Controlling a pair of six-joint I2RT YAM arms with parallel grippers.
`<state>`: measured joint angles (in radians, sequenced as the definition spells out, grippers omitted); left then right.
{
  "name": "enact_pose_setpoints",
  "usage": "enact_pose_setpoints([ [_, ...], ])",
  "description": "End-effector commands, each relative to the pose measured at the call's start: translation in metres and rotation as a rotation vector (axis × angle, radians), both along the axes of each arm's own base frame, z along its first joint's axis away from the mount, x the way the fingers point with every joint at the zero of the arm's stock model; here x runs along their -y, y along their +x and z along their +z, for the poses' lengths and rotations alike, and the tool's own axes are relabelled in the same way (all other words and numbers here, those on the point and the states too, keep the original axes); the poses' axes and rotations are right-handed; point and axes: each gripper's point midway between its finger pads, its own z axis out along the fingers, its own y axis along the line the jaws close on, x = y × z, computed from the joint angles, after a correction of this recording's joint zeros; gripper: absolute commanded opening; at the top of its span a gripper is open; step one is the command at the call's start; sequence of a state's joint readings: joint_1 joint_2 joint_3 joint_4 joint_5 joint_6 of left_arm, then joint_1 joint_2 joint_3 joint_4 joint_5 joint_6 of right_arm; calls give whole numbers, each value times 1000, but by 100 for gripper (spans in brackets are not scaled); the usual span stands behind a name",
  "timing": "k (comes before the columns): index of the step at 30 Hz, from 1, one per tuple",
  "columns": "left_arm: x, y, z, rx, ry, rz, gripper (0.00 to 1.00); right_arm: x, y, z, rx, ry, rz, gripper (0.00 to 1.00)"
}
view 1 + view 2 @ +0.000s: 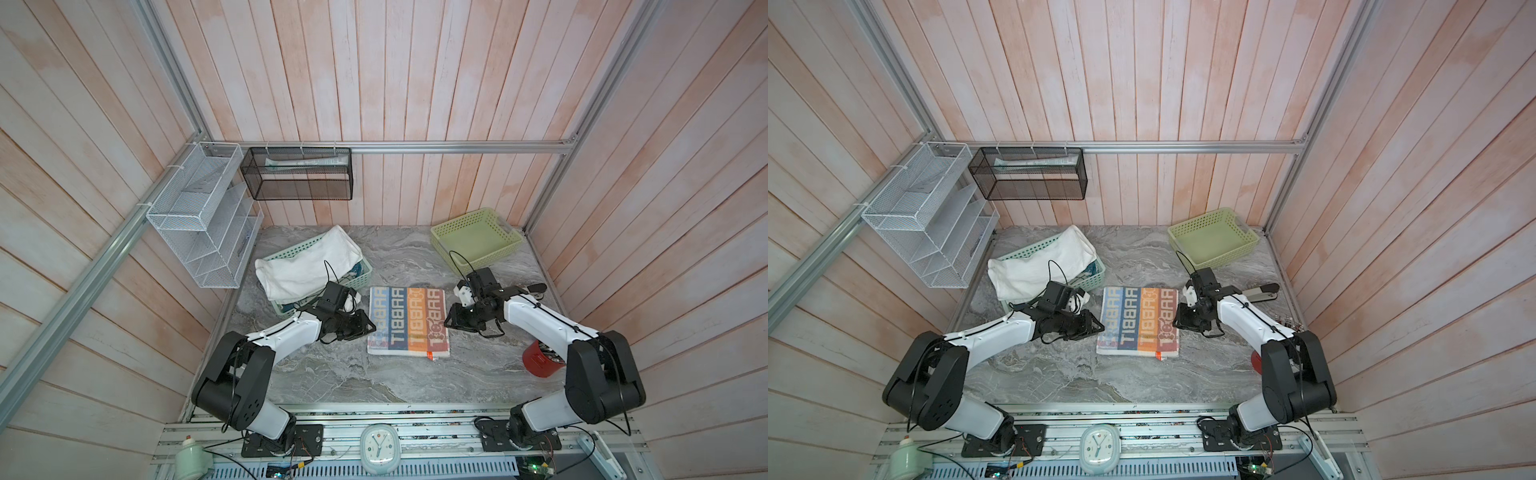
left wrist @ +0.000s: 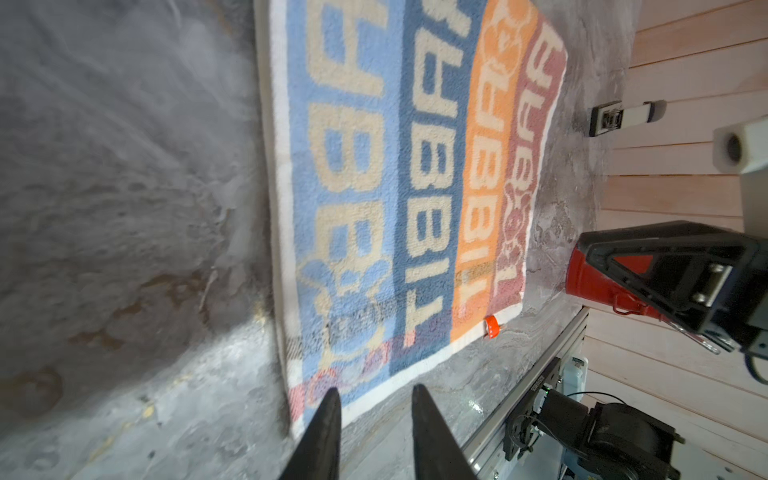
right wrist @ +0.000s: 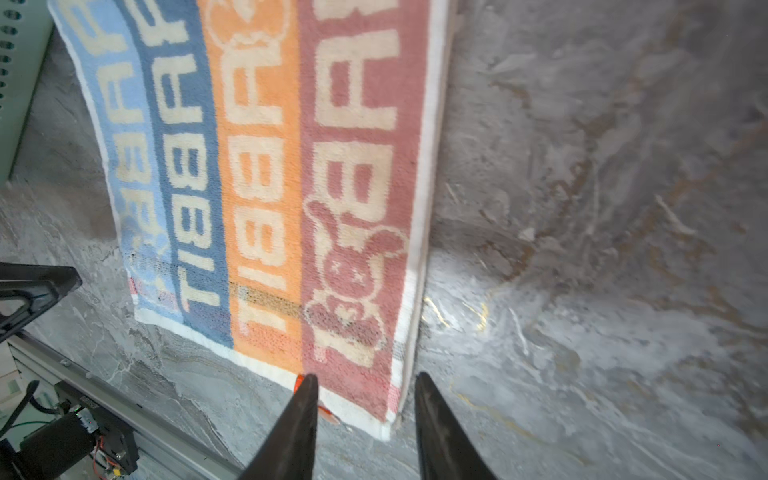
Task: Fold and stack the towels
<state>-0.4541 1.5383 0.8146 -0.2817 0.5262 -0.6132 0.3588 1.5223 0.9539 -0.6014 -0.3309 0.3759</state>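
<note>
At the table [image 1: 332, 376] centre, found striped towel [image 1: 408, 321] flat and folded, stripes and longer side running front to back. Saw left gripper [image 1: 370, 328] just beside its left edge, right gripper [image 1: 447, 322] just beside its right, neither nearer. Noted both sets of fingers [image 3: 299, 432] parted, holding nothing.

Striped towel [image 1: 408, 321] flat on table [image 1: 415, 257]

Bare marble table [image 1: 332, 374] nearside of striped towel [image 1: 409, 322], mint basket [image 1: 362, 279] left, red container [image 1: 540, 359] right
</note>
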Motion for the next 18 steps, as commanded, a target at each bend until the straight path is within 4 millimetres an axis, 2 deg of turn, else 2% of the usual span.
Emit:
enact_pose_setpoints([
  [1, 5, -1, -4, 13, 59, -32, 30, -18, -4, -14, -25, -28, 69, 38],
  [5, 9, 3, 2, 59, 77, -31, 29, -36, -17, -35, -75, -10, 117, 35],
  [9, 18, 2, -17, 26, 57, -43, 29, -35, -31, -51, -118, -11, 124, 31],
  [12, 28, -9, -34, -20, 67, -73, 28, -24, -46, -60, -150, -47, 127, 31],
  [18, 35, -53, -56, -129, 81, -79, 28, -5, -85, -69, -220, -63, 95, 30],
])
